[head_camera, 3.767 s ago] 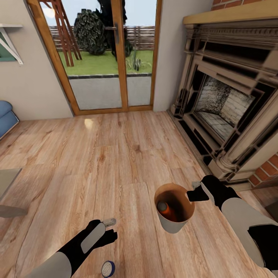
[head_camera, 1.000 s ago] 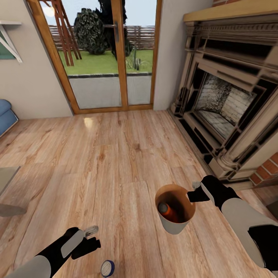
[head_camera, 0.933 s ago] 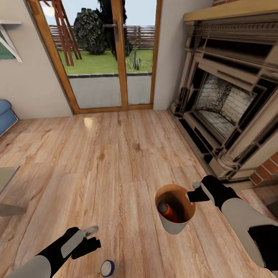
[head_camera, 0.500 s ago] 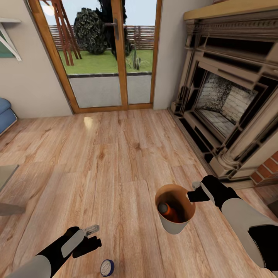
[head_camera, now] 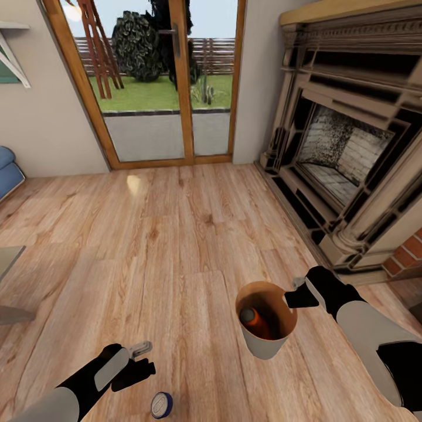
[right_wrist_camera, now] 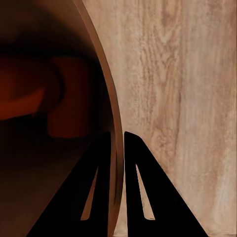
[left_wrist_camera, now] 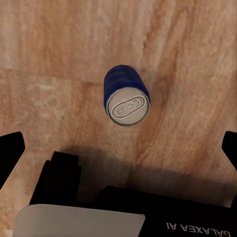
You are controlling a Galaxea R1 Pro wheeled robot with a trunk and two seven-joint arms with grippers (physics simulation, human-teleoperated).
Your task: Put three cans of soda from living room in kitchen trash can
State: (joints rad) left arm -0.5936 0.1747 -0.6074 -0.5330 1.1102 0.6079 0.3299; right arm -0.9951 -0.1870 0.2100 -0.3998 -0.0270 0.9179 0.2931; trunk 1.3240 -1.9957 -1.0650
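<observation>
Soda cans are seen from the head view: a blue can [head_camera: 161, 404] stands on the wood floor [head_camera: 176, 246] near the left gripper [head_camera: 140, 358], and an orange can [head_camera: 253, 321] lies inside the trash can [head_camera: 266, 346], whose rim is held by the right gripper [head_camera: 295, 292]. In the left wrist view the blue can [left_wrist_camera: 126, 97] is framed between widely parted jaws, untouched. In the right wrist view the bin's rim [right_wrist_camera: 117, 163] is pinched between narrow jaws.

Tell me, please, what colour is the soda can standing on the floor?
Dark blue with a grey metal top; the soda can shows best in the left wrist view.
</observation>
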